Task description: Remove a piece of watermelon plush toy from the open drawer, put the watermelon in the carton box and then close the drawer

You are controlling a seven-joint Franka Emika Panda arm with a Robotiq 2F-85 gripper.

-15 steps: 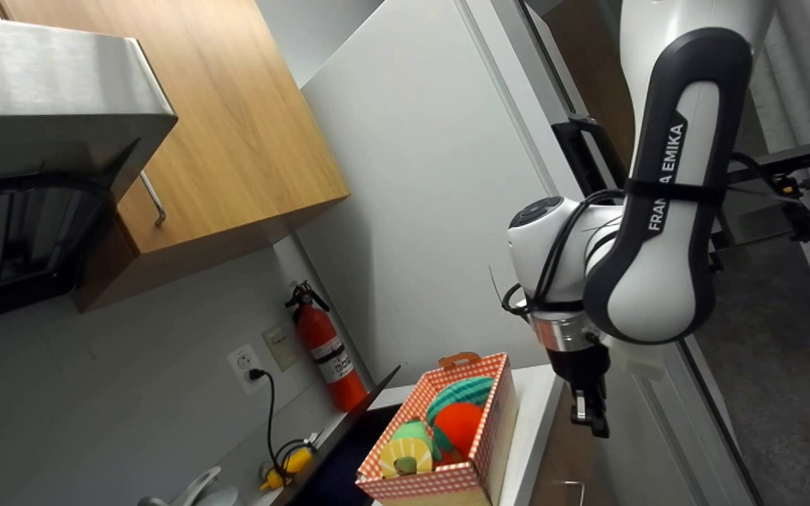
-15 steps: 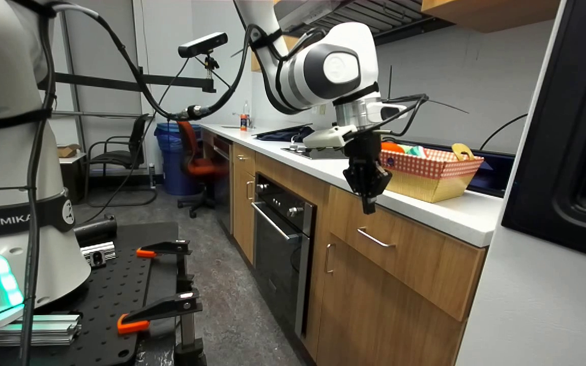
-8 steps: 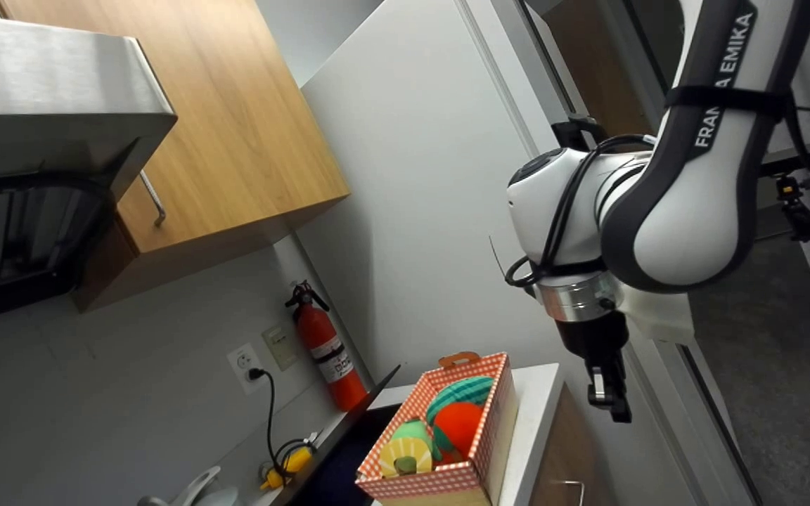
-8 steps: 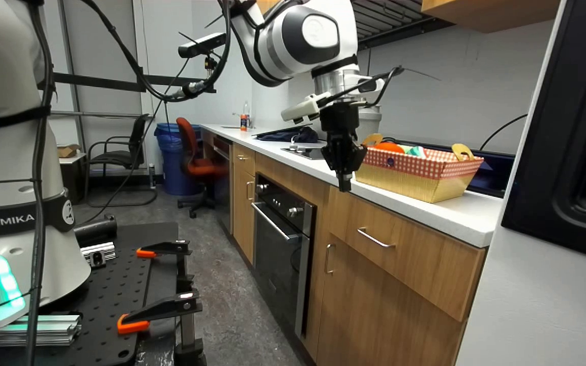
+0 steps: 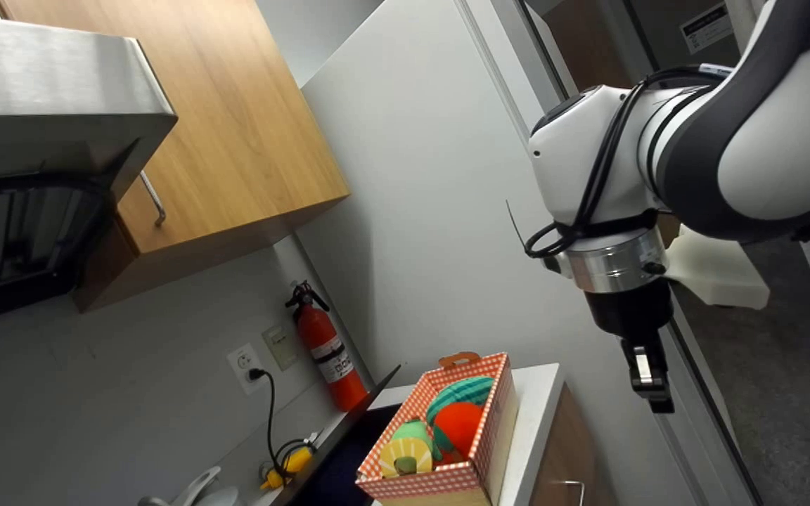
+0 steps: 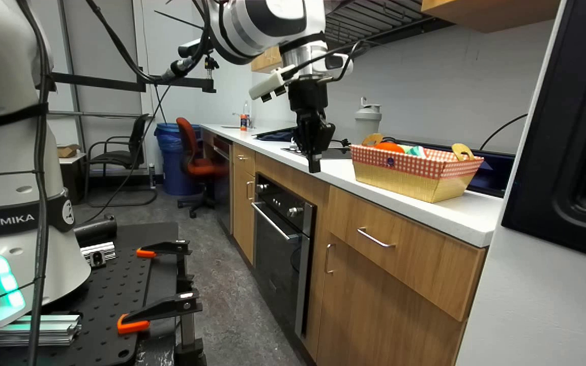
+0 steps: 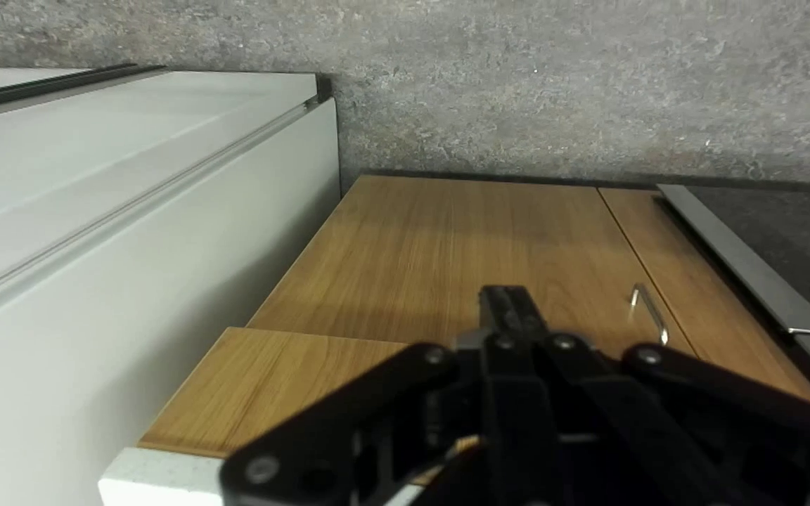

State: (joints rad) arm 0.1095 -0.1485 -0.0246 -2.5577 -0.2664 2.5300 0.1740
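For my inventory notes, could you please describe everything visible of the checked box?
The checked box looks like cardboard: open-topped, red-and-white above, straw-yellow below, with a rounded handle at each end and a small dark mark on one side. It stands upright on the white counter, holding stuffed toys.

An orange toy (image 5: 458, 423) partly hides the watermelon plush toy (image 5: 463, 393), an exterior view's lower edge crops the carton box (image 5: 497, 423), and the wrist view's gripper (image 7: 507, 299) blocks part of the drawer (image 7: 271, 379).
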